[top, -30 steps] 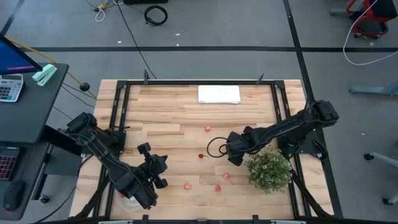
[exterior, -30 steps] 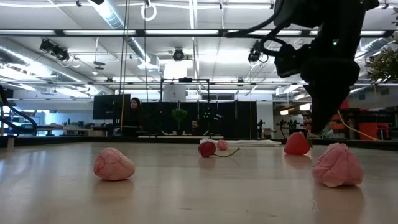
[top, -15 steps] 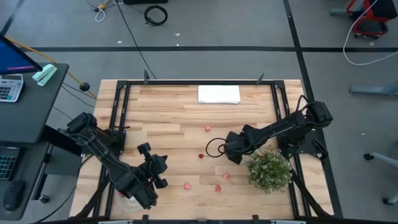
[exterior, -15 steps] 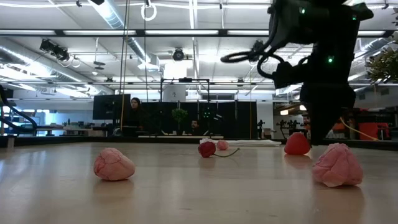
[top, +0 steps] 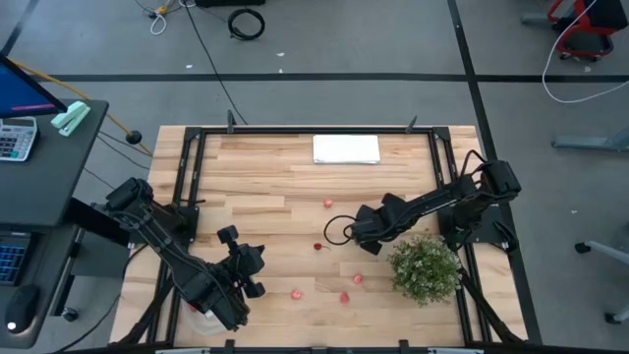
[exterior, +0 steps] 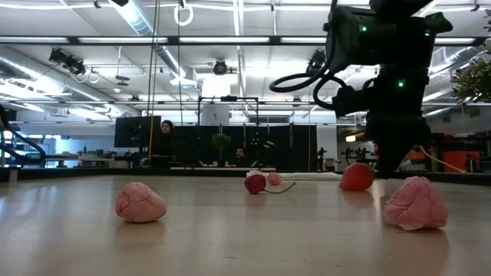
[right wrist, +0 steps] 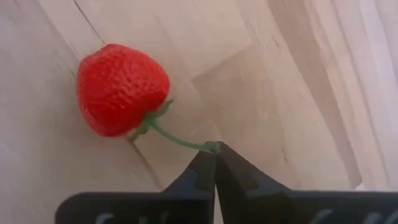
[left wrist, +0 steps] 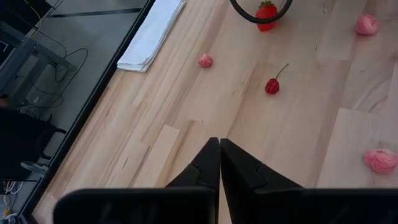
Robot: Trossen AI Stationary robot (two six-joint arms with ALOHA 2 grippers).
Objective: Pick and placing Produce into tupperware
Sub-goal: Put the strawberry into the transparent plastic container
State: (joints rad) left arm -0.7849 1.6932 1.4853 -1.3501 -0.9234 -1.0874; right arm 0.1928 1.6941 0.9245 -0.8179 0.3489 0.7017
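Strawberry (right wrist: 122, 89) stem pinched between closed right fingers (right wrist: 214, 163); left fingers (left wrist: 219, 163) closed, empty.

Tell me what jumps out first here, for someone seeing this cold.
The right gripper near mid-table, shut on the thin green stem of a bright red strawberry, fingertips pinched together. Beside that arm, by the table's right edge, stands a bushy green plant. Small pink and red produce pieces lie scattered toward the front, and the left gripper waits shut at the front left.
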